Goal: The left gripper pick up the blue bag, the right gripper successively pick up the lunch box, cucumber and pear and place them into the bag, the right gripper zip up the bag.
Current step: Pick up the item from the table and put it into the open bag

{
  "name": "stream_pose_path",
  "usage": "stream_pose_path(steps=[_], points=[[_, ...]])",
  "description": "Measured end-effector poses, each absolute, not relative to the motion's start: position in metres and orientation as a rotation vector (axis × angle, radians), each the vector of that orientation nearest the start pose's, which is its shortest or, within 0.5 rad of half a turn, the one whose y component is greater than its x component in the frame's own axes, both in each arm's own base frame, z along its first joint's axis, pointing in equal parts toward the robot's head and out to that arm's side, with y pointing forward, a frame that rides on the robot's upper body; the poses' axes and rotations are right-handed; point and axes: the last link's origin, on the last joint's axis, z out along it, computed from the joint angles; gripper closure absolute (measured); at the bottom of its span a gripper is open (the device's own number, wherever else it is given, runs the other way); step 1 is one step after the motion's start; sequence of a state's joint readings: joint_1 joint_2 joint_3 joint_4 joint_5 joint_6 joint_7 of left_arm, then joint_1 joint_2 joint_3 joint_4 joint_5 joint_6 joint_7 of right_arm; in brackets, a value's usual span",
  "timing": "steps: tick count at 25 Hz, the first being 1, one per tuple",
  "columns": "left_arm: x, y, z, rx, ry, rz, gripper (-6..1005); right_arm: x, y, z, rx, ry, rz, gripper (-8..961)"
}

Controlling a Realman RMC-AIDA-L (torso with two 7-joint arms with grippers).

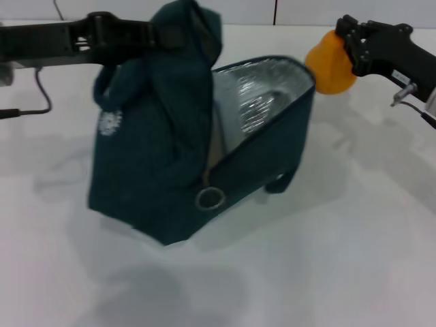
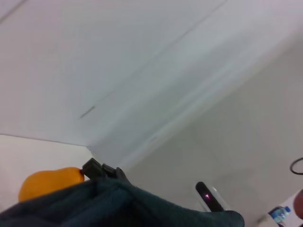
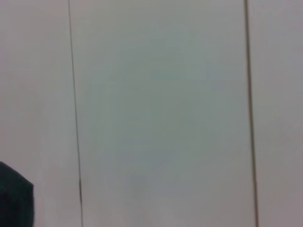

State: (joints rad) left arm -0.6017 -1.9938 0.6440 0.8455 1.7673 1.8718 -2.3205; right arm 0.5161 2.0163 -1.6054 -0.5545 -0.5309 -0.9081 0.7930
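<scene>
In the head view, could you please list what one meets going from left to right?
Left gripper holding the bag's handle → blue bag → zipper ring pull → foil lining → pear → right gripper, jaws shut on the pear.

The blue bag (image 1: 153, 143) is dark teal-blue, with a small white logo (image 1: 110, 123) on its side. Inside it is shiny silver. A silver ring (image 1: 209, 198) hangs at the front. The pear (image 1: 329, 62) is orange-yellow. The left gripper (image 1: 146, 33) is black. The right gripper (image 1: 349, 42) is black too. The table (image 1: 340, 259) is white.
</scene>
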Motion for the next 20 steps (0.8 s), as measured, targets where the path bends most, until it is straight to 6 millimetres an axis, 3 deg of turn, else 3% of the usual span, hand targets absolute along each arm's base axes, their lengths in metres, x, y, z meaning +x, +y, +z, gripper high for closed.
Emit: stream_pose_path(steps=[4,10,16,20], points=[[-0.191,0.341,0.069,-2.689,-1.480,-1.193,864,0.226,0.387,0.000,-2.087,0.403,0.959,881],[-0.213,0.330,0.047,-2.632,-1.583,-1.208,863,0.241,0.369,0.029,-1.994,0.378,0.996,875],[-0.233,0.317,0.030,-2.573,-1.656,-1.177,862,0.234,0.356,0.041,-1.999,0.357,1.109,869],[-0.243,0.311,0.028,-2.547,-1.685,-1.150,861,0.219,0.351,0.035,-2.077,0.363,1.213,865]])
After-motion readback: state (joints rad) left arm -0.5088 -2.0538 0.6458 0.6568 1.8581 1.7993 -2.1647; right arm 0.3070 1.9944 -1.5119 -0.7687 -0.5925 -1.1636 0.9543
